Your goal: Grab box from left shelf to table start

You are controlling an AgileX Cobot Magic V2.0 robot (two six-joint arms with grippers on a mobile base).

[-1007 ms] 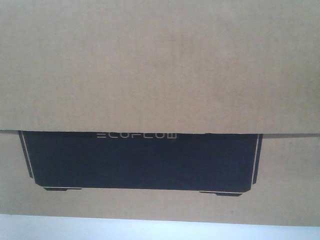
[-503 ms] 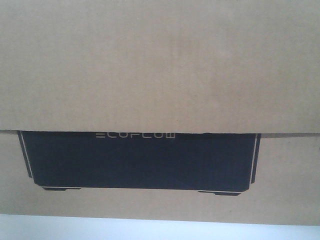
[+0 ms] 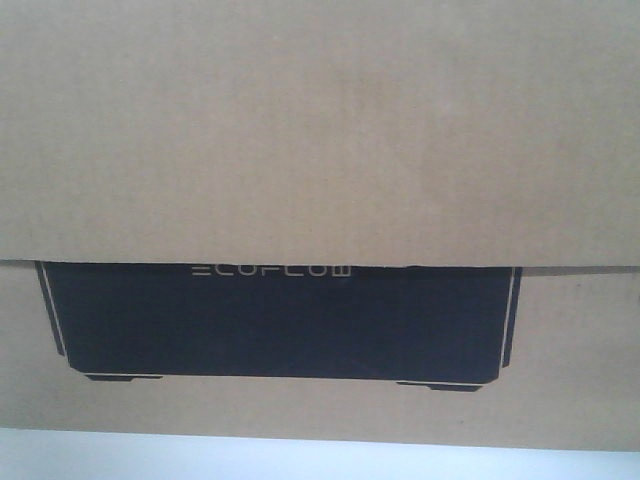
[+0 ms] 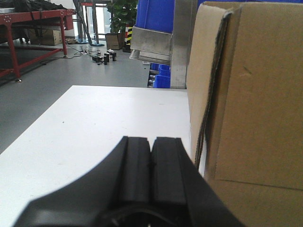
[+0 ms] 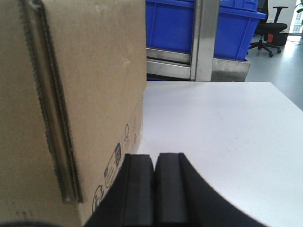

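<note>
Box between hands (both closed) — on table

Grey concrete floor, smooth, daylight-lit. Red metal-framed workbench at far left. Potted green plant by a bright opening at the back. Small dark items clustered on the floor. Blue plastic bins behind a steel upright. Black office chair, far right.
</note>
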